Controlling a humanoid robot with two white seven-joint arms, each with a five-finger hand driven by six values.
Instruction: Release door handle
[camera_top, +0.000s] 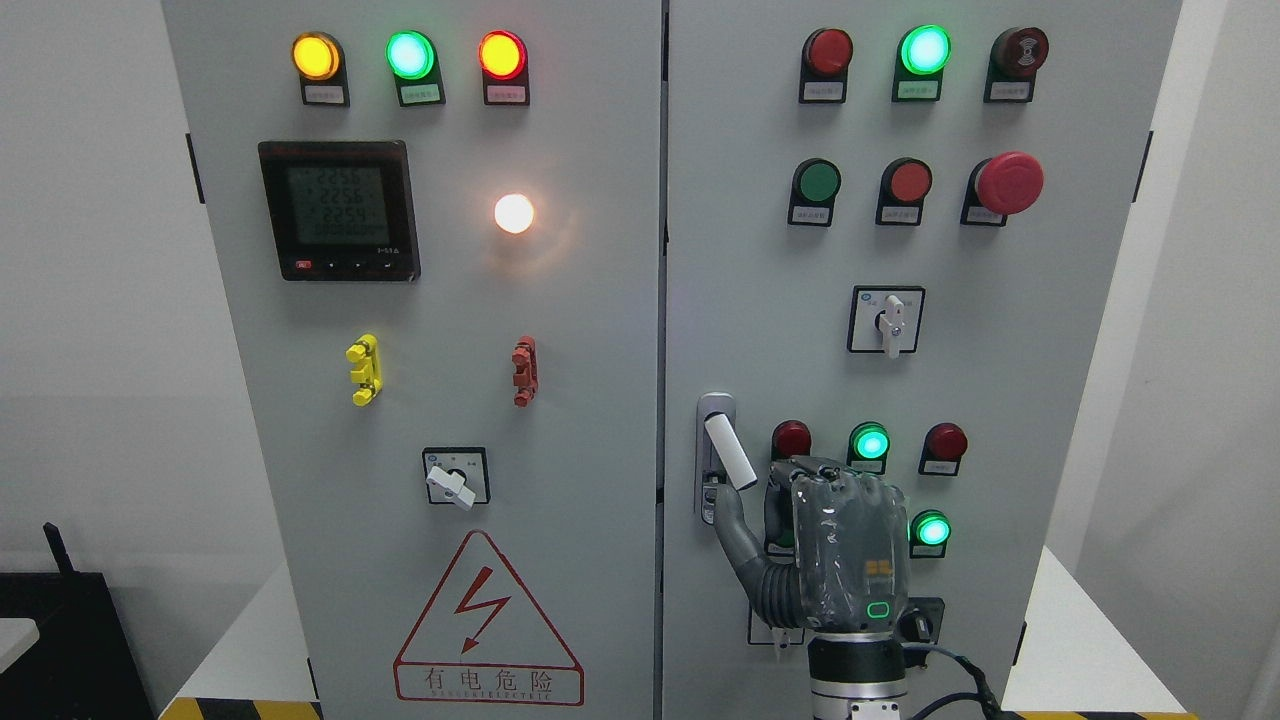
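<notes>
The grey cabinet's right door (1060, 330) carries a silver latch plate (715, 410) with a white door handle (729, 450) swung out, slanting down to the right. My right hand (760, 490) rises from the bottom edge just right of the handle, its back (850, 545) toward the camera. Its thumb (730, 520) stretches up-left to just below the handle's lower end. The fingers (815, 475) are loosely bent toward the panel beside the handle, not wrapped around it. The handle's tip sits in the gap between thumb and fingers. My left arm is out of view.
The left door (440, 600) has lit yellow, green and red lamps, a meter (338, 210), a rotary switch (455, 480) and a red warning triangle. The right door bears buttons, green lamps, a red mushroom stop button (1010, 183) and a rotary switch (886, 320). White walls flank the cabinet.
</notes>
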